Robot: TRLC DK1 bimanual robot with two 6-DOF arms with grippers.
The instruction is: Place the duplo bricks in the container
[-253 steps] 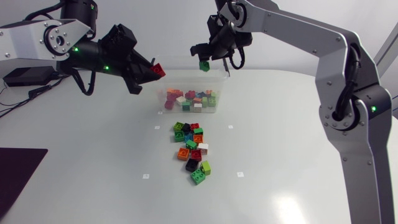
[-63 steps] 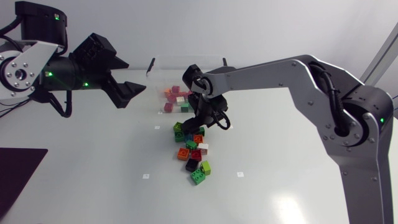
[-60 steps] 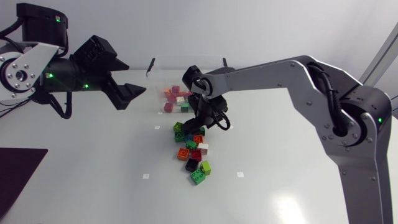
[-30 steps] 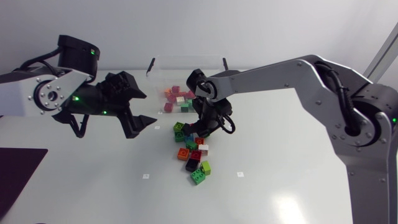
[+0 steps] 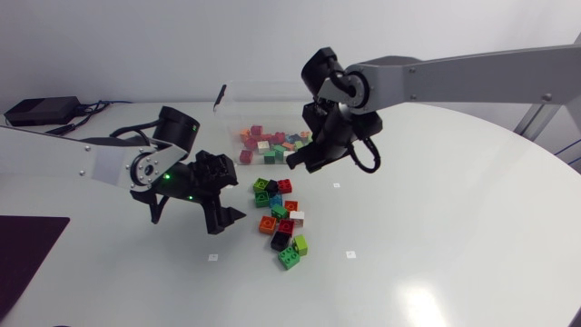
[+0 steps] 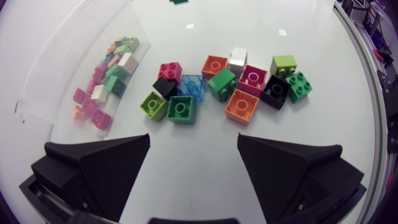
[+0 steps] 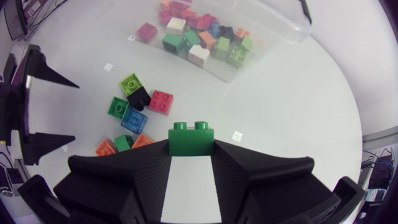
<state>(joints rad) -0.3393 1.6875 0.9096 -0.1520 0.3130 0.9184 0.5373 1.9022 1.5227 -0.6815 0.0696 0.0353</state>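
tabletop (image 5: 436,236); green brick (image 7: 191,137) studs-forward in right end effector (image 7: 191,147)

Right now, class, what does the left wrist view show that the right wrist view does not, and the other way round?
Only the left wrist view: the white plastic brick and the magenta plastic brick in the loose pile. Only the right wrist view: the right pincer shut on a dark green plastic brick. Both: the clear plastic container with bricks inside, the red plastic brick in the pile, and the open left pincer.
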